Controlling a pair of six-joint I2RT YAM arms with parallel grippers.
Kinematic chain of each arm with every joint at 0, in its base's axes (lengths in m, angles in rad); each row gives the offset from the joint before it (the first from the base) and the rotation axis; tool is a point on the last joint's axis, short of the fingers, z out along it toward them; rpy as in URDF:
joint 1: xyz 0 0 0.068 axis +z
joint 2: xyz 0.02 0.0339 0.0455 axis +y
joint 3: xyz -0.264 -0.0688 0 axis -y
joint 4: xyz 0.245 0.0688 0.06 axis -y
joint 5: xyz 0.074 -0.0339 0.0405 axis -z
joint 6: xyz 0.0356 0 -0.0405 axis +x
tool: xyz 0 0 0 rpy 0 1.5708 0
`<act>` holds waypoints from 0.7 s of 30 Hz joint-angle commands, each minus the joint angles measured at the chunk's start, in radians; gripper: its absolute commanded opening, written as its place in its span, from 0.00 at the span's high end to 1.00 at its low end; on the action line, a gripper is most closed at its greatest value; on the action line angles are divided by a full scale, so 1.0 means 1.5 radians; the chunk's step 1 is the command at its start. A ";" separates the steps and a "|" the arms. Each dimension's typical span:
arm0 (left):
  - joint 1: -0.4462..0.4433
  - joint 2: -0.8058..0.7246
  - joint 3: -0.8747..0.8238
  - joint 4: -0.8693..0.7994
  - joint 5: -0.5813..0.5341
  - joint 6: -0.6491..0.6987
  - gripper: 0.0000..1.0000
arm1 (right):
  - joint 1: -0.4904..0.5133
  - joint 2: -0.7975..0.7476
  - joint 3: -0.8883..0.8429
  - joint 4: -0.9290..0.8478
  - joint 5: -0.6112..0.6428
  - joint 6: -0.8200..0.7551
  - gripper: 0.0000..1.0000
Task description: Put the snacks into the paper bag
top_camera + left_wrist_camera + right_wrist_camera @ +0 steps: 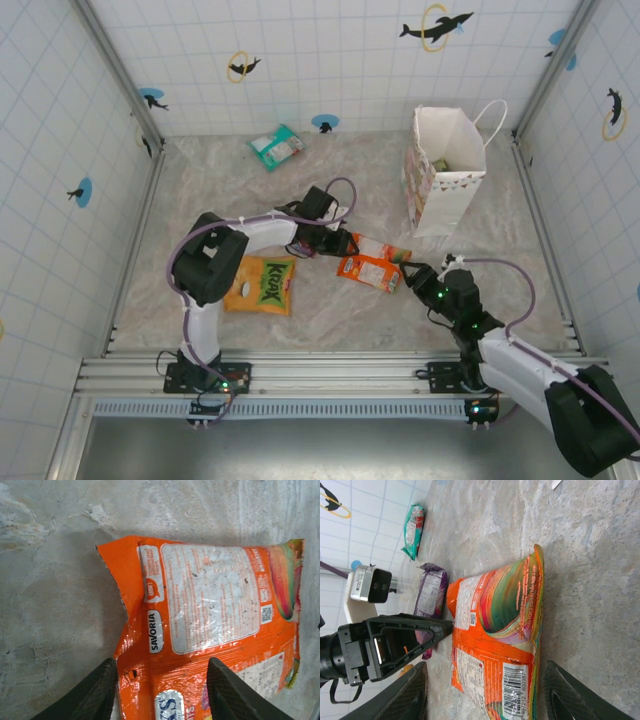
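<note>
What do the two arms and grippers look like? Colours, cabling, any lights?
Left arm and right arm match: white links, black joint housings, a lilac cable looped along each. Gripper fingers are black and tapered. Green lights glow at the bases.

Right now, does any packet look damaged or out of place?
The orange-red packet in the middle of the table is crumpled: in the left wrist view its serrated edge kinks inward. Nothing looks spilled.

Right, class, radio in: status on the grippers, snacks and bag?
Left gripper open, right gripper open, both straddling the orange packet. Packets lying flat, not lifted. Bag upright, far right; nothing between.
</note>
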 commanded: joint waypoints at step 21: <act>0.000 0.043 -0.036 0.059 0.045 -0.035 0.57 | -0.029 0.228 -0.035 0.213 -0.139 0.009 0.40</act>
